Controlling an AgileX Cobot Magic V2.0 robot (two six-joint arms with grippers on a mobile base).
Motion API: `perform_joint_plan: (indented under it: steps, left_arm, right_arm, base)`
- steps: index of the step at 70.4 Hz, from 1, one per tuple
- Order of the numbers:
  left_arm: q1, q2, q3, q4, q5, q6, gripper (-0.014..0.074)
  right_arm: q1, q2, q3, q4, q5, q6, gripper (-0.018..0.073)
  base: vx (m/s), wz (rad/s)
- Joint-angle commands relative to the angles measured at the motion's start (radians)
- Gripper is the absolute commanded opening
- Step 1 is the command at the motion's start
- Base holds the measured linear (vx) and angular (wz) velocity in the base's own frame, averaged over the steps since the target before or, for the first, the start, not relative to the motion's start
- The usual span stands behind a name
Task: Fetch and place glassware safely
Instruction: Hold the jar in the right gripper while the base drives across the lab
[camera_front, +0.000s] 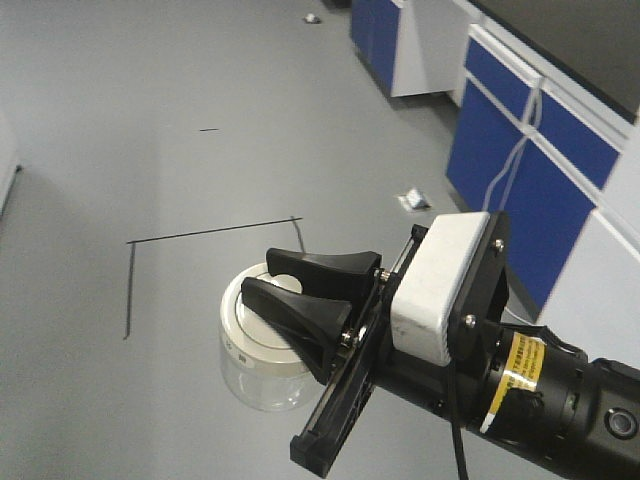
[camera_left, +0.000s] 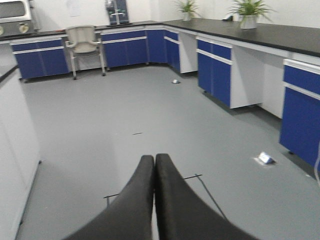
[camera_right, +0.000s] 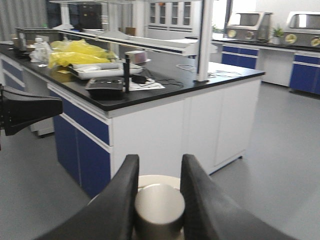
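The glassware is a small squat clear glass jar (camera_front: 262, 385) with a round cream-white lid (camera_front: 243, 312). It hangs above the grey floor. My right gripper (camera_front: 265, 275) is shut on the lid's centre knob, one black finger on each side. In the right wrist view the knob (camera_right: 159, 205) sits between the fingers of the right gripper (camera_right: 160, 161), with the lid (camera_right: 159, 179) behind it. My left gripper (camera_left: 154, 159) is shut and empty, its fingers pressed together over the floor.
Blue-and-white cabinets (camera_front: 520, 170) run along the right wall. A white scrap (camera_front: 413, 200) lies on the floor by them. Black tape lines (camera_front: 210, 230) mark the floor. A lab bench island (camera_right: 165, 90) with clutter stands ahead in the right wrist view. A chair (camera_left: 84, 42) stands far back.
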Motion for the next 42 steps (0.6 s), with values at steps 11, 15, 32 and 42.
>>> perform_joint_plan:
  steps: [11, 15, 32, 42]
  left_arm:
    - [-0.004, 0.01, -0.026, -0.007, -0.069, -0.01, -0.0007]
    - [-0.004, 0.01, -0.026, -0.007, -0.069, -0.01, -0.0007]
    - [-0.004, 0.01, -0.026, -0.007, -0.069, -0.01, -0.0007]
    - [-0.004, 0.01, -0.026, -0.007, -0.069, -0.01, -0.0007]
  right_arm:
    - [-0.001, -0.028, -0.032, 0.015, -0.098, -0.004, -0.0003]
    - [-0.001, -0.028, -0.032, 0.015, -0.098, -0.004, -0.0003]
    - [-0.001, -0.028, -0.032, 0.015, -0.097, -0.004, -0.0003]
    - [-0.001, -0.028, -0.032, 0.015, -0.098, -0.004, -0.0003]
  base:
    - [0.06, 0.4]
    - [0.08, 0.37]
    - [0.11, 0.33]
    - [0.16, 0.26]
